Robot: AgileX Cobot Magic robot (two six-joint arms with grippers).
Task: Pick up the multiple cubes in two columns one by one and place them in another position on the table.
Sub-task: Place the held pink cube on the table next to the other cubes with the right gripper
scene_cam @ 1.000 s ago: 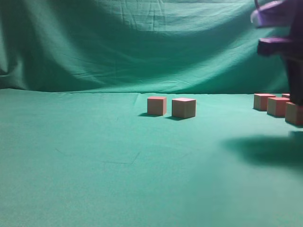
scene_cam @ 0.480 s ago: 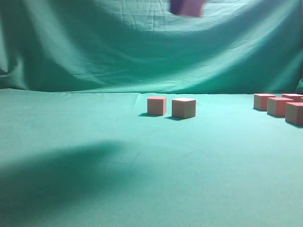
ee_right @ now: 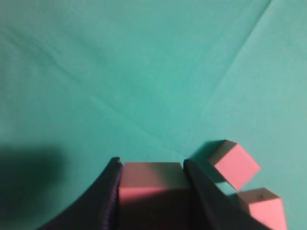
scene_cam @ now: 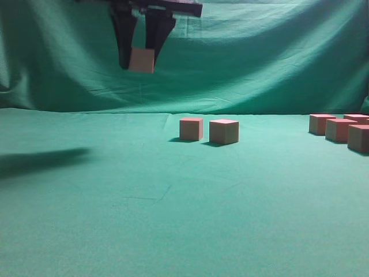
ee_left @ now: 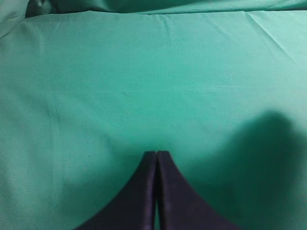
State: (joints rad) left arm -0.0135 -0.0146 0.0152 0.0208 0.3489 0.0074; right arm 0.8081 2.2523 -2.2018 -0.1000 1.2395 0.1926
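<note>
- Right gripper [scene_cam: 141, 57] is clamped on one cube [scene_cam: 142, 60]; the right wrist view shows it seated square between both fingers, top face up.
- The carried cube hangs high above the table [scene_cam: 86, 219], up and to the left of the placed pair [scene_cam: 209, 130].
- Your move turns on that offset: the drop spot looks to be beside the pair, so you'd go down and settle clear of them. In the right wrist view, the pair sits just right of the jaws.
- The cube has no long axis, so yaw only matters for lining up with the pair.
- Remaining source cubes [scene_cam: 340, 129] sit well right of the pair.
- Left gripper [ee_left: 156, 158] has its jaws together, empty, over bare cloth.
- No containers in view.
</note>
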